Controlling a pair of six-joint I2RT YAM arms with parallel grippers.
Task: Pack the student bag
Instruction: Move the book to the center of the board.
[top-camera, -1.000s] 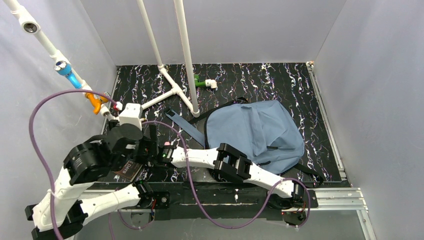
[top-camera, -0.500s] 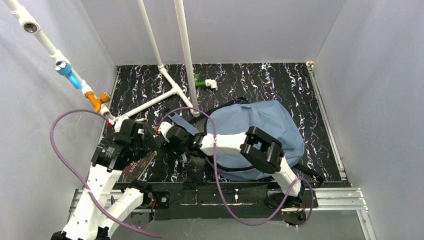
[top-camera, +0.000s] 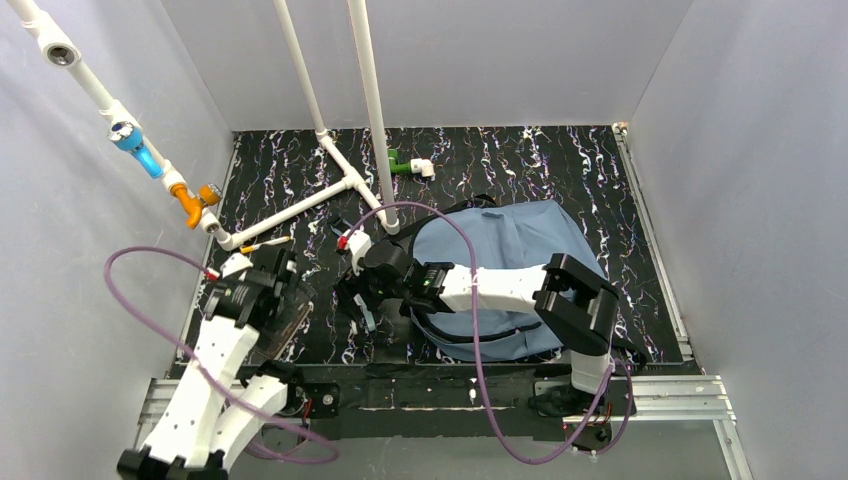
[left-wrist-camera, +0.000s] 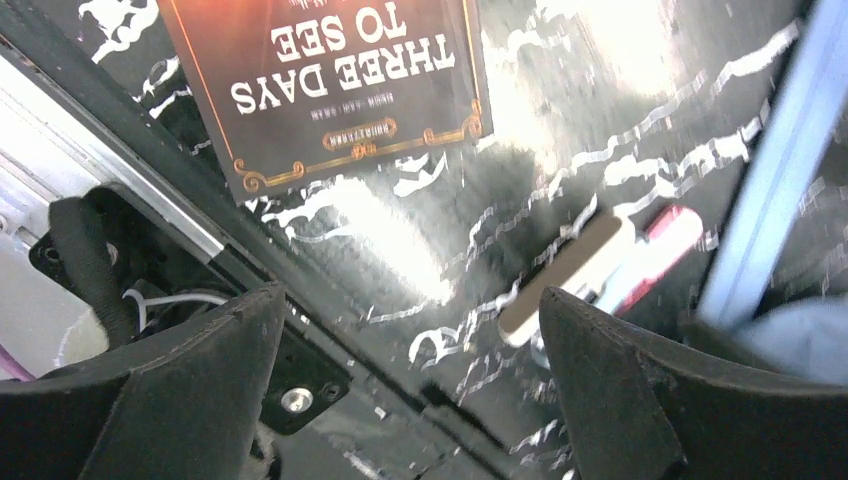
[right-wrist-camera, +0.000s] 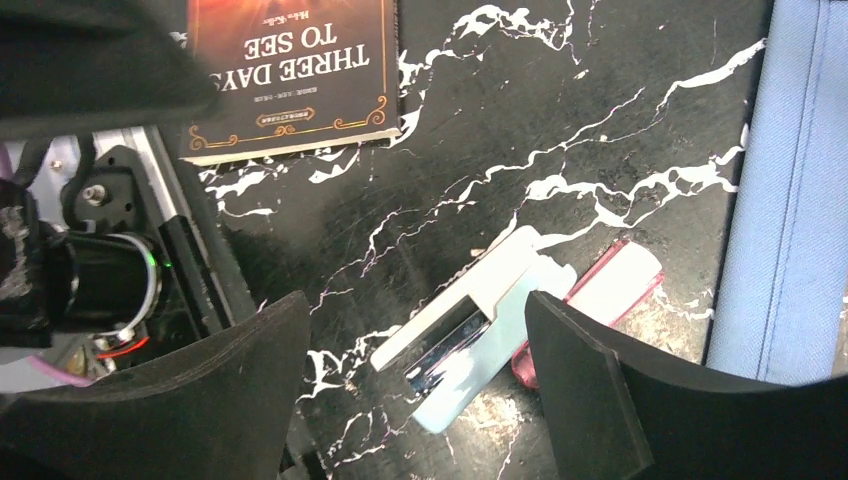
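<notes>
**Bag flat on table; both grippers released, nothing held**

The bag (top-camera: 520, 250) lies flat on the right half of the black marbled table (top-camera: 560, 170), its near edge close to the table's front rail. The right arm crosses over its near-left part. A blue strap (right-wrist-camera: 790, 190) runs out from the bag to the left.

The right gripper (right-wrist-camera: 418, 305) hangs just left of the bag, jaws spread and gripping nothing. Below it, on the table, lies a pale-blue stapler (right-wrist-camera: 470, 330) with a white upper face and a metal part. A pink item (right-wrist-camera: 600, 300) lies against it on the strap side. The pink item cannot be identified further.

The left gripper (left-wrist-camera: 412, 300) sits further left, near the table's front-left corner, jaws fully apart and empty. A dark book (left-wrist-camera: 320, 80) titled "THREE DAYS TO SEE" lies flat on the table close to it, by the front rail.

A white pipe frame (top-camera: 350, 180) stands at the back left, its near end right beside the bag.
</notes>
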